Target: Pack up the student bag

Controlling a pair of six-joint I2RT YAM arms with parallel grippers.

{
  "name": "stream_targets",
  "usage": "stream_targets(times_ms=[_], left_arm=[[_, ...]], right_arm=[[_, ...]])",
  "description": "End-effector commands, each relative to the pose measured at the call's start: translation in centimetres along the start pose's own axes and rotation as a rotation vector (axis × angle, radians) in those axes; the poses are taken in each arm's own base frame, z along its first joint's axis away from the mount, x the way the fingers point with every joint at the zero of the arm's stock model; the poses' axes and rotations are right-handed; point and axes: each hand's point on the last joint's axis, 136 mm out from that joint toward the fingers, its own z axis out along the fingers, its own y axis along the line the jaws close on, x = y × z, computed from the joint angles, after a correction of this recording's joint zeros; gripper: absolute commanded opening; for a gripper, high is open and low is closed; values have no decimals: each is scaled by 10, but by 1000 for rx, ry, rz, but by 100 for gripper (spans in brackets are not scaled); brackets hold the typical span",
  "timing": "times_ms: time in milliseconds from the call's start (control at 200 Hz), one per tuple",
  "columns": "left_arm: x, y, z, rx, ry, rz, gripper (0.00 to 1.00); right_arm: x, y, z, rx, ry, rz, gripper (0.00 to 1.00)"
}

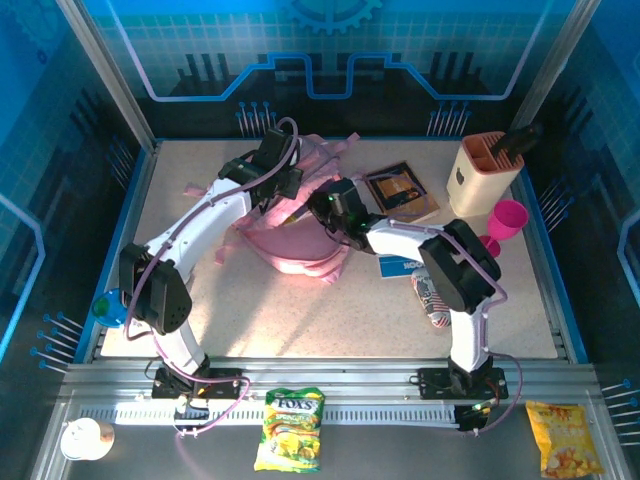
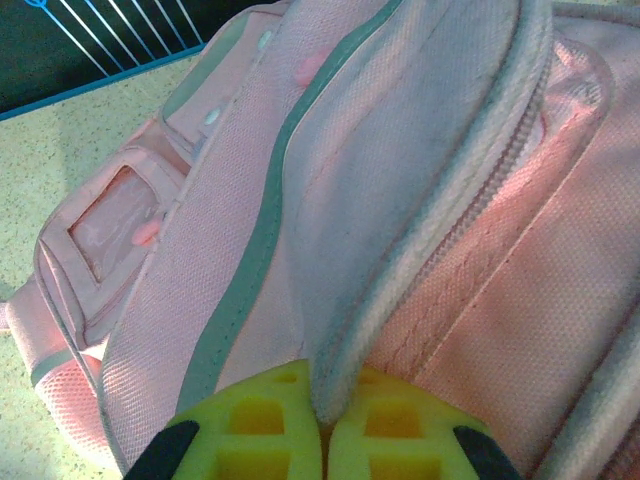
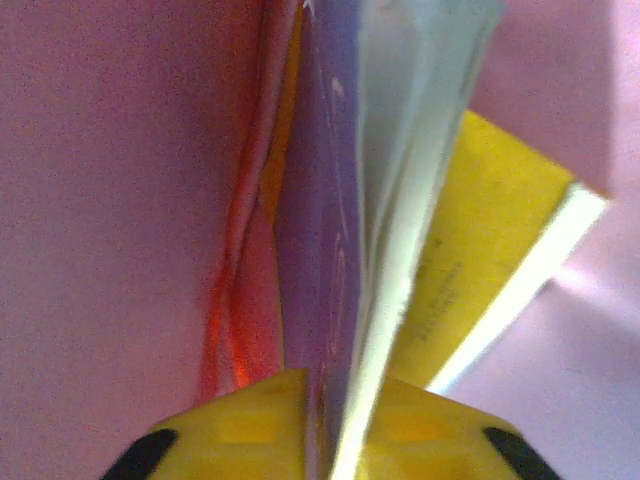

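Large soft pink fabric backpack (image 1: 290, 250) lying mid-way across the speckled table (image 1: 530, 310), between both arms. Left fingers (image 2: 250, 435) pinch its pale piped flap edge (image 2: 450, 200). Right fingers (image 3: 250, 430), inside the bag, clamp a thin purple-covered booklet (image 3: 330, 250) beside a yellow book (image 3: 480, 240).

A robot lab: bench table (image 1: 300, 330) enclosed by blue printed panels (image 1: 330, 40).

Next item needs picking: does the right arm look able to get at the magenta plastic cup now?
Probably not yet: the right fingers grip a thin purple book inside the pink fabric backpack; the magenta plastic cup itself sits unobstructed.
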Motion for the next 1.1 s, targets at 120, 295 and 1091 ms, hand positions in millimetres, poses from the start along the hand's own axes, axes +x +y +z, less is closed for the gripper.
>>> stream_targets(times_ms=[120,295,1091], left_arm=[[-45,18,-40,46,-163,-172,0],[-33,44,-31,15,-135,-238,0],[65,53,-30,169,-50,-447,96]], right_arm=[[16,15,21,-22,46,68,49],[11,15,-18,-15,43,21,66],[-49,-131,-139,589,46,-349,100]])
